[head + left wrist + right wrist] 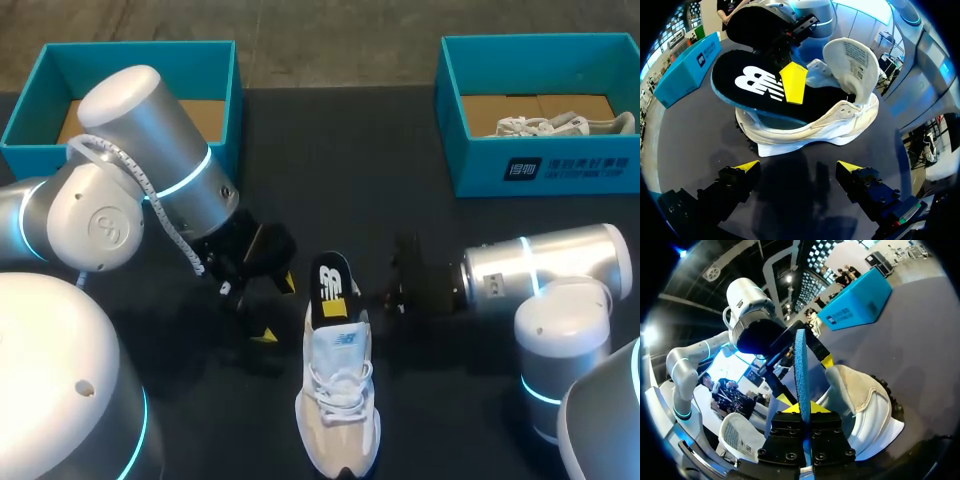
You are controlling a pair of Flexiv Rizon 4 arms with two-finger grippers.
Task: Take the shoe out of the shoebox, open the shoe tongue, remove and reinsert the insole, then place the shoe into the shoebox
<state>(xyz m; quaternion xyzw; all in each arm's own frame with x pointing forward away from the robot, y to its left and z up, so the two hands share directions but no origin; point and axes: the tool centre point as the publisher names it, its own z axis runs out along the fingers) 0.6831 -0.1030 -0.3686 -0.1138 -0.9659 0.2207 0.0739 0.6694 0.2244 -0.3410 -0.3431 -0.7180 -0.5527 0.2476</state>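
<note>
Insole (757, 87): your left wrist view shows its printed face, tilted above the shoe (810, 127); your right wrist view shows only its edge.
Right gripper (802, 409): clamped on the insole.
Left gripper (799, 167): spread wide, empty, near the shoe.
Shoe: standing on the table (420, 200).

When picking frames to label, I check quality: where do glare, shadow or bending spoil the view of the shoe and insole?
Head view: shoe evenly lit, but the black table swallows the right arm's dark jaws. Left wrist view: fisheye bulges the insole; all sharp, soft shadow on the table. Right wrist view: backlit glare, insole seen edge-on.
</note>
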